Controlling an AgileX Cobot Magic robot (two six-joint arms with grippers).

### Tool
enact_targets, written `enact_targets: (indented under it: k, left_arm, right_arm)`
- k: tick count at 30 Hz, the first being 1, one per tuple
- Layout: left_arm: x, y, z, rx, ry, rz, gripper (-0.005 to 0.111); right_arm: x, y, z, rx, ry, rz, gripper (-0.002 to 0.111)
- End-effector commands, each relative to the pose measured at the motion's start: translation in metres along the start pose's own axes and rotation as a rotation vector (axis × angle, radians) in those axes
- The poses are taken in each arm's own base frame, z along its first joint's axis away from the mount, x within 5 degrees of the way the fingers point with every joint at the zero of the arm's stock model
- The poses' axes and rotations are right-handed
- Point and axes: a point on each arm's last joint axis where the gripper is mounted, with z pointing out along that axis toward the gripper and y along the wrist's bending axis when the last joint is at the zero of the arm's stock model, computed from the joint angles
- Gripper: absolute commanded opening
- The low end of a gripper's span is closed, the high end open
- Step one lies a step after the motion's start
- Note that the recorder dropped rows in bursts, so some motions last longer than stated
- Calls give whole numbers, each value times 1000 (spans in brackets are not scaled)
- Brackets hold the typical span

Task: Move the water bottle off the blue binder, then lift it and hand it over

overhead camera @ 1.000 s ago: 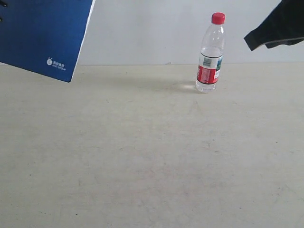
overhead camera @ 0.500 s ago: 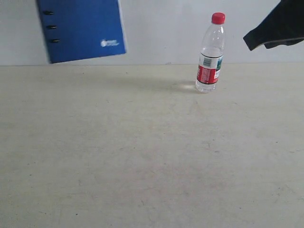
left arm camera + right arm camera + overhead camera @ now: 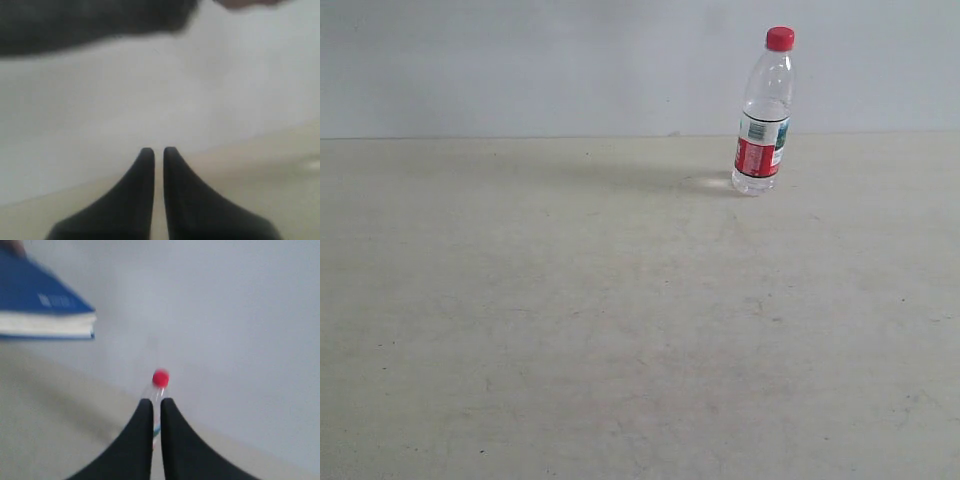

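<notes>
A: Start from the near edge. What is there?

B: Only the pale, scuffed top of the desk (image 3: 620,330). Neither arm shows in the exterior view.

A: And the grippers?

B: The left gripper (image 3: 158,150) has its 2 fingers drawn together with a thin slit between them and nothing held. The right gripper (image 3: 156,401) is the same, nearly closed and empty.

A: Where is the water bottle?

B: The water bottle (image 3: 761,120) stands upright on the bare desk close to the far edge, right of the middle, with its red cap (image 3: 779,38) on. In the right wrist view the cap shows beyond the slit in the fingers, well apart from them.

A: What has just changed?

B: Half a second ago the blue binder hung in the air above the far left corner in the exterior view, and a dark shape hung over the far right. Both have gone from that view. Now the blue binder (image 3: 40,305) shows only in the right wrist view, blurred and off the desk, in front of the wall (image 3: 520,60). I cannot see what holds it.

A: What does that mean for the task?

B: The bottle is not on the binder, so I judge that step not yet possible. I would wait for the binder to be set down first.
</notes>
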Motion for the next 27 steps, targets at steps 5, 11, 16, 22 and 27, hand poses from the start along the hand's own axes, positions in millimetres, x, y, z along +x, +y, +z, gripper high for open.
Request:
enact_targets:
  k: [5, 11, 16, 22, 27]
  left_arm:
    - [21, 11, -120, 8, -347, -73, 4]
    - [71, 5, -139, 62, -383, -260, 4]
    - [107, -4, -122, 84, -236, -243, 4]
    - [134, -14, -114, 146, -116, -248, 4]
    - [134, -16, -115, 162, -109, -241, 4]
  right_arm:
    - [74, 6, -169, -13, -467, 167, 2]
    - [150, 34, -121, -144, -427, 398, 2]
    - [202, 43, -64, -62, -383, 476, 2]
    - [247, 54, -47, -60, -189, 607, 2]
    - [270, 73, -48, -173, 146, 875, 2]
